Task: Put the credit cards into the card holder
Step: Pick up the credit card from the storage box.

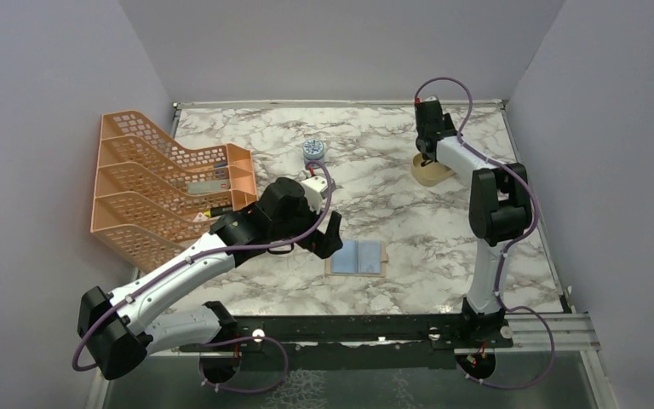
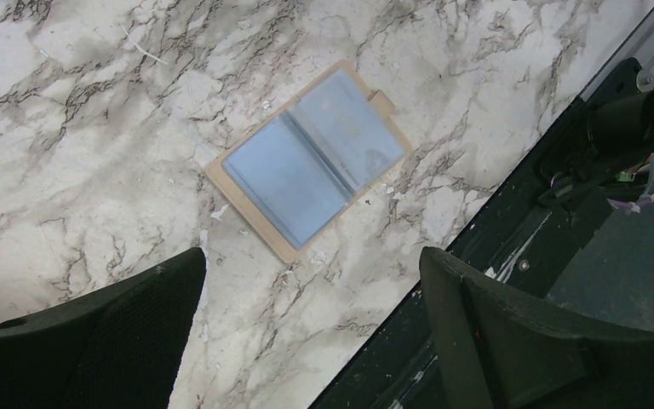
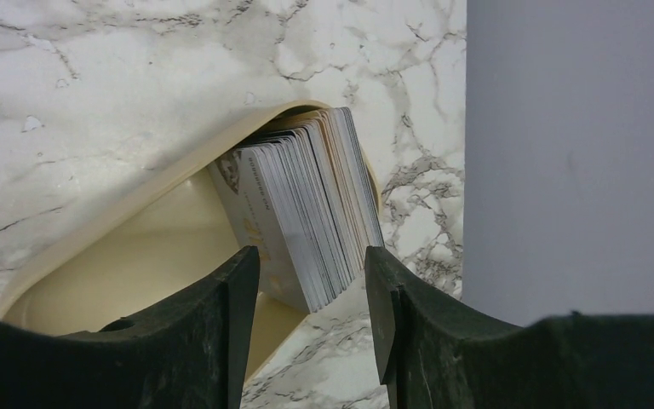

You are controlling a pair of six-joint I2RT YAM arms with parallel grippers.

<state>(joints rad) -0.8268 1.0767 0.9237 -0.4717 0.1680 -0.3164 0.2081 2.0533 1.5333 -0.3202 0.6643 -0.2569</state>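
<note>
I'm at the pick-up step, with no card lifted yet. The right arm [image 1: 498, 204] reaches to the far right corner of the worktop [image 1: 426, 247], where the cards [image 3: 306, 213] stand on edge as a tight stack, leaning against the wall of the beige dish [image 3: 136, 264]. The right jaws are apart with nothing clamped. In the right wrist view 1 finger sits on each side of the stack's near end, close to it. I can't tell if either one touches.

The holder [image 2: 311, 166] lies open and flat near the middle of the near edge, pale blue pockets up and its snap tab sticking out on 1 side. I see no card in it, so I judge the task barely begun. The left arm [image 1: 187, 264] hangs just left of the holder. The left jaws are wide apart and empty, above the worktop rather than on it.

Next I need 1 card, not the whole pack. As the right jaws sit, closing would likely grab many at once. I'd shift to catch only the outermost card's edge, then lift it clear of the dish and carry it across to the holder. Sliding it into a pocket will probably need the left jaws pressing the holder down so it doesn't skid.
</note>
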